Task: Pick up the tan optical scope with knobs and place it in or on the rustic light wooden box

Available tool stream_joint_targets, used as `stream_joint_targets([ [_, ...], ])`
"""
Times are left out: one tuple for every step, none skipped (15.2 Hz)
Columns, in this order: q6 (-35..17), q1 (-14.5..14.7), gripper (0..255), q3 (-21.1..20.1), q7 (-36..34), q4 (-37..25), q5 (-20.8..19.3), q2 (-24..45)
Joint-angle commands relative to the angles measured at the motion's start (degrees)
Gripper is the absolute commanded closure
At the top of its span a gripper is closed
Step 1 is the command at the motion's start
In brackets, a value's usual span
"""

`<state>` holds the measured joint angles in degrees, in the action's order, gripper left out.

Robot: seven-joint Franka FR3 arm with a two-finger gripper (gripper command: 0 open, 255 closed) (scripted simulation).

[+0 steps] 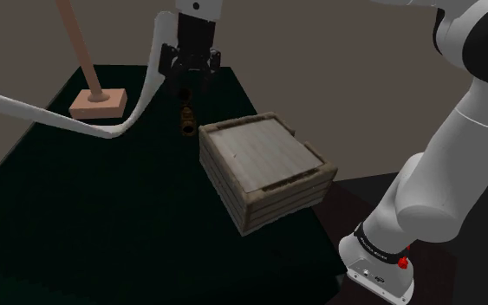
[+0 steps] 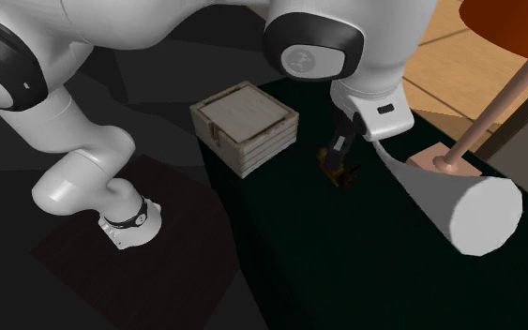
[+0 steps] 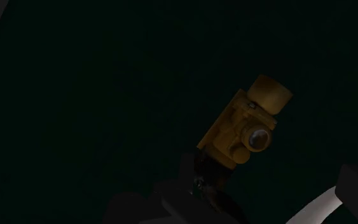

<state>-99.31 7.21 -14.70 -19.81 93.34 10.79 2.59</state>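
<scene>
Now, w/ your gripper open just above the tan scope, centre over its body, drop straight, then close; wooden box sits right.

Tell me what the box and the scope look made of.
The box: pale weathered wood, matte, with visible planks and slatted sides. The scope: smooth tan-yellow body, perhaps brass or painted plastic; the dim picture leaves it open.

A home: shaded lamp on a dark table, wooden floor.
</scene>
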Motion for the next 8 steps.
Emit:
stream_joint_targets([
  [-1.63, 0.15, 0, -0.14, 0.00, 1.55, 0.06, 0.03],
  [-2.40, 0.22, 0, -0.19, 0.03, 2.32, 0.08, 0.02],
  [-3.16, 0.28, 0, -0.25, 0.05, 3.07, 0.10, 0.03],
  [-4.36, 0.38, 0, -0.34, 0.09, 4.22, 0.13, 0.06],
  [-4.36, 0.38, 0, -0.34, 0.09, 4.23, 0.13, 0.04],
  [-4.36, 0.38, 0, -0.34, 0.09, 4.22, 0.13, 0.05],
  [-4.36, 0.38, 0, -0.34, 0.09, 4.22, 0.13, 0.06],
  [-4.36, 0.38, 0, -0.34, 0.09, 4.22, 0.13, 0.06],
])
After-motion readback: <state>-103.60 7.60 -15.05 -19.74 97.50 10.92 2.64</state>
